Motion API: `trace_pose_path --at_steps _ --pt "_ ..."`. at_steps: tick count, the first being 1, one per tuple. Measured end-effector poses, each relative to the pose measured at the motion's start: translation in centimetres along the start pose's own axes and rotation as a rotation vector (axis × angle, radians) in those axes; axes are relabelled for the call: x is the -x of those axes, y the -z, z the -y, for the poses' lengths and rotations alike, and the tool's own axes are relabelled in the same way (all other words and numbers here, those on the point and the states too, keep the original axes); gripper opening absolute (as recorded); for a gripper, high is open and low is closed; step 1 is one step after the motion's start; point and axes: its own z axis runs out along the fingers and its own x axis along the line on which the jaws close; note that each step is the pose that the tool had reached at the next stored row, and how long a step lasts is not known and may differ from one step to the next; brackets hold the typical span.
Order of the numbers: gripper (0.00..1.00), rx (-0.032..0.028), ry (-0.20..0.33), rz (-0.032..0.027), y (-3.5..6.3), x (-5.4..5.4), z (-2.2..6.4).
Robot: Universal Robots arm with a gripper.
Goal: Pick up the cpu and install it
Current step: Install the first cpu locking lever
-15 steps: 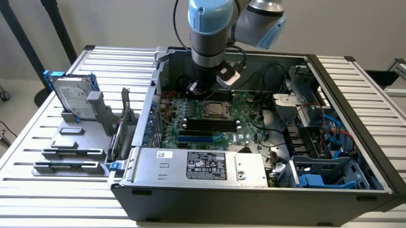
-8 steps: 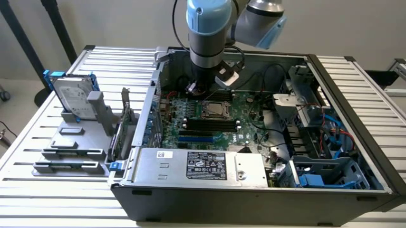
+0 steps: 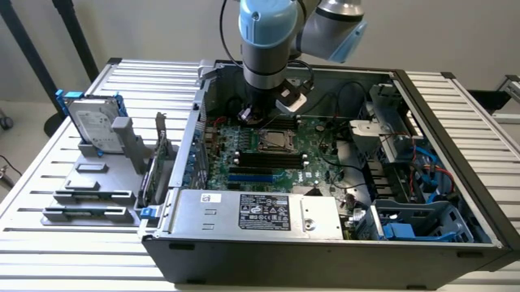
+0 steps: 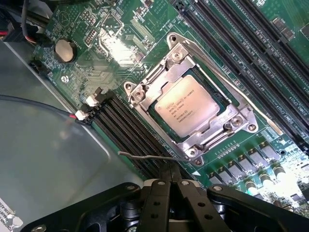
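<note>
The cpu (image 4: 186,111) is seated in the socket (image 4: 193,113) on the green motherboard (image 3: 268,161), framed by the silver metal retention bracket with a screw at each corner; its printed metal top faces up. In the exterior view the cpu (image 3: 279,139) lies near the centre of the open computer case (image 3: 439,158), which rests on the slatted bench (image 3: 33,207). The gripper (image 4: 170,175) hangs just above the board beside the socket, with its jaws pressed together and holding nothing; the tips are close to a thin wire lever (image 4: 149,156) that runs along one edge of the socket. The arm (image 3: 267,42) descends into the case from above, at the far side of the board. Black memory slots (image 3: 267,159) lie on the near side of the socket. At the exterior view's left, outside the case, a hard drive (image 3: 94,125) with blue brackets stands upright in a grey fixture (image 3: 94,188). A labelled grey metal box (image 3: 256,216) occupies the near edge of the case.
</note>
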Motion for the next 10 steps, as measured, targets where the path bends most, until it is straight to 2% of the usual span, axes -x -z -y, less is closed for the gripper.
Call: trace_pose_path --at_steps 10 --pt "0.11 -0.0022 0.013 0.0028 -0.39 0.10 -0.16"
